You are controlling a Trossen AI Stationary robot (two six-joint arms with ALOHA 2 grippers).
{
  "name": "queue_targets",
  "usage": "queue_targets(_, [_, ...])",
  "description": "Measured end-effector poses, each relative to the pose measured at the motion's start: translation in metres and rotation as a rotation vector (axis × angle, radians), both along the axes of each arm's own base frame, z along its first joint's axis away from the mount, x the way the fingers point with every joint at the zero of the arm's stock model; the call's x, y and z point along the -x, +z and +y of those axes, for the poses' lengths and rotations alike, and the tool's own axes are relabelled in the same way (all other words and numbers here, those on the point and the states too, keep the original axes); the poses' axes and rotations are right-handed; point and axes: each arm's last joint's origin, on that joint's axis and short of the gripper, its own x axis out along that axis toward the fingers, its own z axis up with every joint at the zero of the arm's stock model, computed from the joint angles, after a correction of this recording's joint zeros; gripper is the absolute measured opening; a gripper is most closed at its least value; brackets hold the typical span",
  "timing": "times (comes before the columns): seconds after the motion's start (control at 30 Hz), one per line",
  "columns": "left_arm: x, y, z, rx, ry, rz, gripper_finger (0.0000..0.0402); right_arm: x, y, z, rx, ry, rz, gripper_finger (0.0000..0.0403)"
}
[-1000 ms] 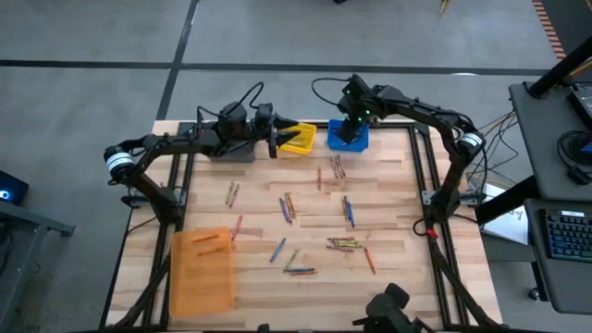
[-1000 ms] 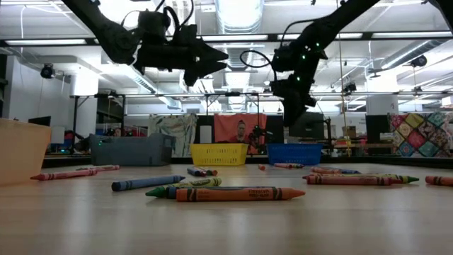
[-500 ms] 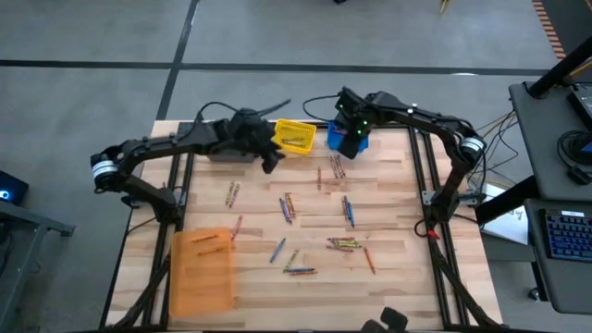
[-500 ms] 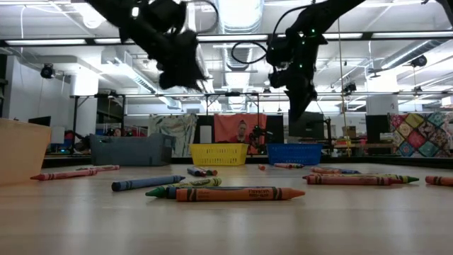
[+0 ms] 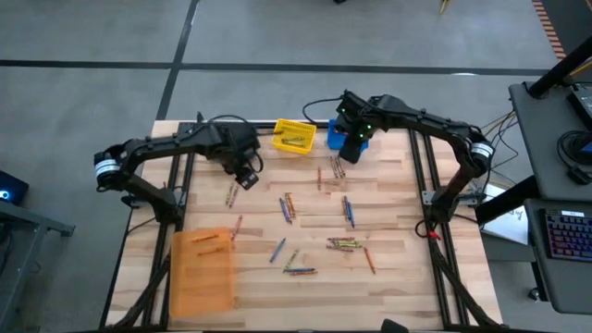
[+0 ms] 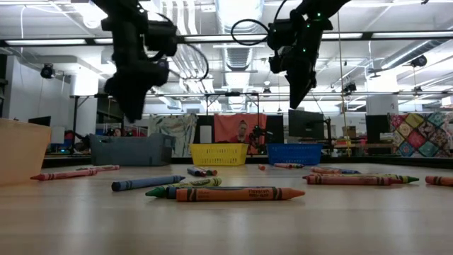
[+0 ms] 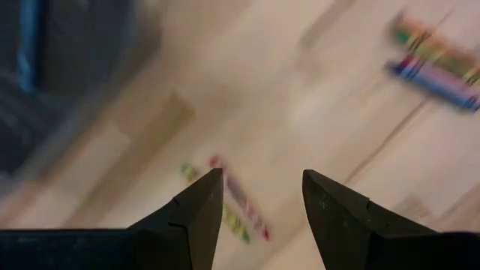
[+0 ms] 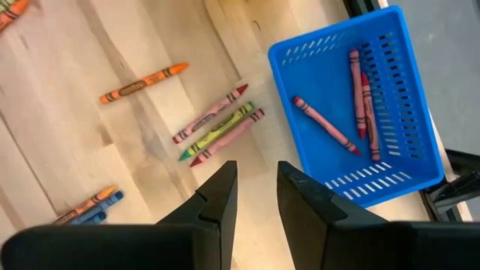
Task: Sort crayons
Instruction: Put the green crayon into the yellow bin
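Observation:
Several crayons lie scattered flat on the wooden table (image 5: 388, 199), among them a pair at the left (image 5: 232, 192) and a cluster by the blue bin (image 5: 335, 167). My left gripper (image 5: 248, 176) is open and empty, pointing down above the left pair, a green and a red crayon (image 7: 229, 202). My right gripper (image 5: 350, 153) hangs empty beside the blue bin (image 8: 360, 105), its fingers a narrow gap apart (image 8: 255, 191). Three red crayons (image 8: 352, 97) lie in the blue bin. A red, green and red trio (image 8: 219, 127) lies on the table next to it.
A yellow bin (image 5: 294, 136) stands at the far edge, with a grey bin (image 7: 67, 67) to its left under my left arm. An orange bin (image 5: 202, 268) holding some crayons stands at the near left. More crayons lie mid-table (image 5: 289, 205) and near right (image 5: 344, 243).
My left gripper has swung away from the yellow bin toward the table's near left and tipped from level to pointing down over the left crayon pair. My right gripper has shifted a little off the blue bin toward the near edge.

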Motion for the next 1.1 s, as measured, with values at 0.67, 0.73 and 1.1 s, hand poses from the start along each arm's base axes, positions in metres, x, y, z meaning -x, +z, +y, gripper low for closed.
queue_targets(0.67, [0.03, -0.069, -0.013, -0.002, 0.153, 0.142, 0.0166, -0.005, 0.001, 0.001, 0.022, 0.013, -0.029, 0.0086])
queue_targets(0.73, [0.03, -0.072, -0.012, -0.02, 0.16, 0.129, 0.0166, -0.005, 0.001, 0.001, 0.02, 0.004, -0.033, 0.0088])
queue_targets(1.1, [0.03, -0.084, -0.009, -0.101, 0.182, 0.17, 0.0166, -0.006, 0.001, 0.0, 0.024, -0.009, -0.047, 0.0078])
